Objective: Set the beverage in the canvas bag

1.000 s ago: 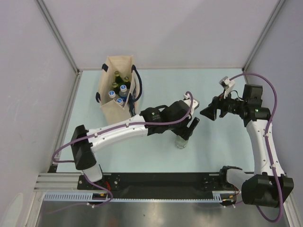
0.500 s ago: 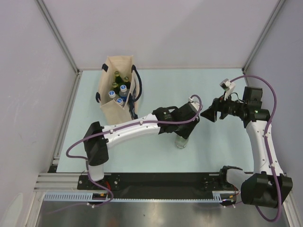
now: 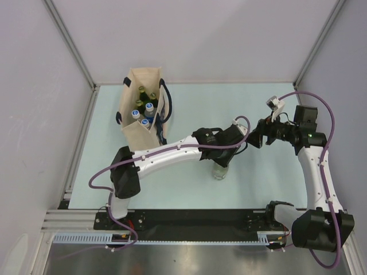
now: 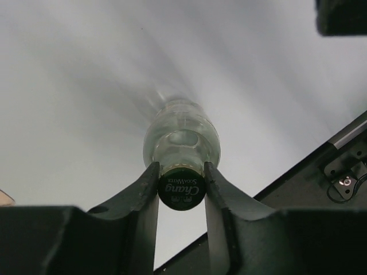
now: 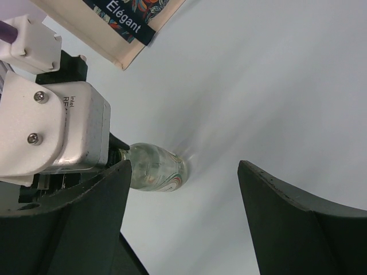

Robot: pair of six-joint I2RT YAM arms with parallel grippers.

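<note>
My left arm (image 3: 172,152) has swung further right, and the left pincer (image 4: 181,175) has closed on the cap of the clear bottle (image 4: 182,134). The bottle stands mid-desk, well right of the canvas bag (image 3: 136,136) at far left. I judge the lift comes next. My right pincer (image 3: 256,137) gapes wide, holding nothing. Plain pale walls (image 3: 200,40) box in the pale-green desk (image 3: 258,103).

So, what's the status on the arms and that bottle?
Left gripper shut on clear bottle at cap. Right gripper open, empty. Canvas bag upright, far left, bottles inside; no obstacles.
</note>
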